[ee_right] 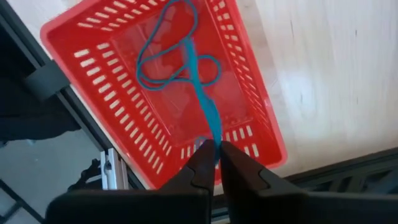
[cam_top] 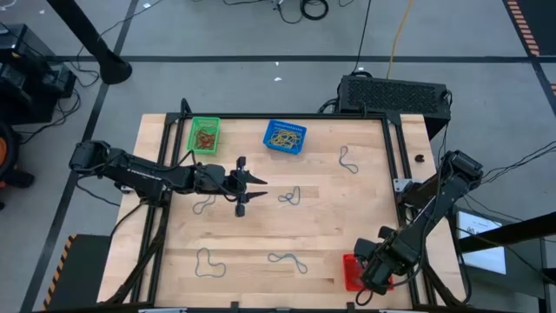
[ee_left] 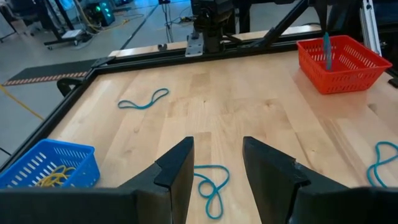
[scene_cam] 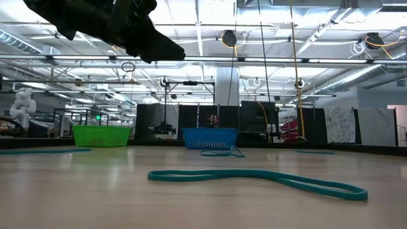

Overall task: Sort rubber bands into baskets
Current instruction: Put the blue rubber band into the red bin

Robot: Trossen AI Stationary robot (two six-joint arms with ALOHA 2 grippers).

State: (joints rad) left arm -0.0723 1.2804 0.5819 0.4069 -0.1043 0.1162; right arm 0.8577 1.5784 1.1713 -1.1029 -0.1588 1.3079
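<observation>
Right gripper (ee_right: 216,149) fingers pinch a teal band (ee_right: 202,93) dangling into the red basket (ee_right: 112,87) at table's 5 o'clock; left gripper (ee_left: 216,171) gapes empty over a centre band (ee_left: 210,186); green basket (cam_top: 205,135) and blue basket (cam_top: 285,137) part-filled, several teal bands unsorted.

left hand (cam_top: 252,189) mid-table | right hand (cam_top: 375,276) over red basket (cam_top: 350,271)

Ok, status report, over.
Right gripper pinching teal band over red basket. Left gripper open above another band. Nothing blocking.
</observation>
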